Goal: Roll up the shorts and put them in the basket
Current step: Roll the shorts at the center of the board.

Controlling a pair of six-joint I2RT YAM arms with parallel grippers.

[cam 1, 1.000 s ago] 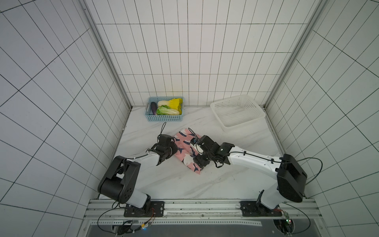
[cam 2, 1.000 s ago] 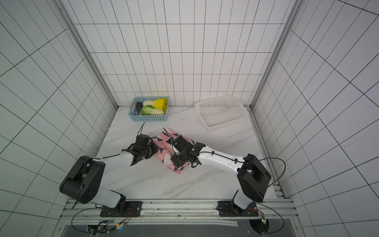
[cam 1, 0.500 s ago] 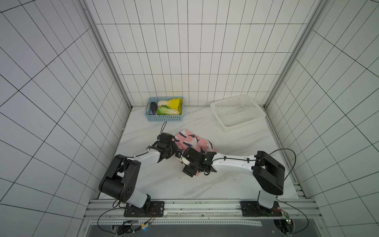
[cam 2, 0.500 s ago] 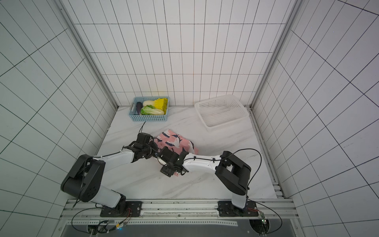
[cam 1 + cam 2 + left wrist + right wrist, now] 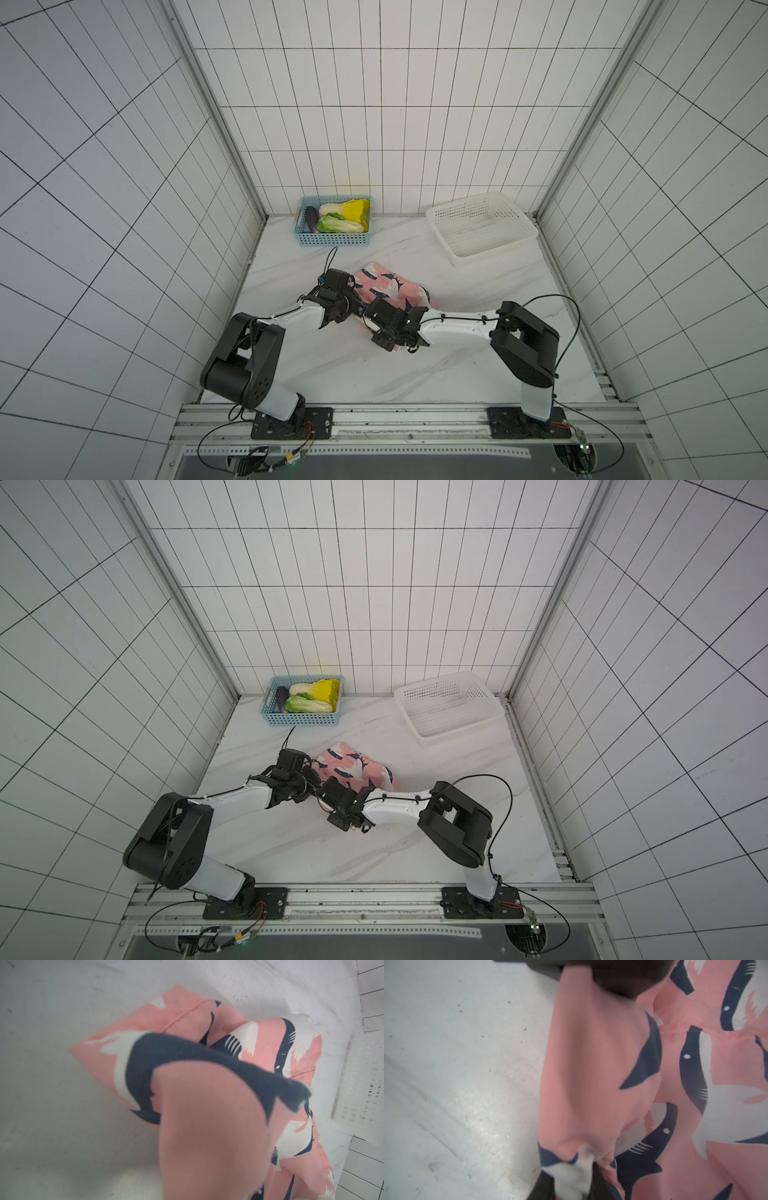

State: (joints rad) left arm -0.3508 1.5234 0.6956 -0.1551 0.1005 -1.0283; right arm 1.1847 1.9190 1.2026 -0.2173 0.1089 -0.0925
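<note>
On the right gripper (image 5: 572,1183) the jaws are clamped on a white-and-navy pinch of the shorts (image 5: 591,1084), as the right wrist view shows. A second ago they stood wide over the near right part of the cloth. The arm has since swung leftward and bitten the near edge. On the left gripper (image 5: 352,309) the jaws are hidden. A raised fold fills the left wrist view, so I cannot tell whether they grip. In both top views the two grippers now sit just beside each other at the shorts' near left edge. That probably means both arms share one edge and the next turn of the roll can begin. The shorts lie near the middle of the counter (image 5: 332,374), well apart from the blue basket (image 5: 332,240) at the far edge and the white basket (image 5: 490,253) by the far right corner. No brand, label or writing can be read, only the shark print.
</note>
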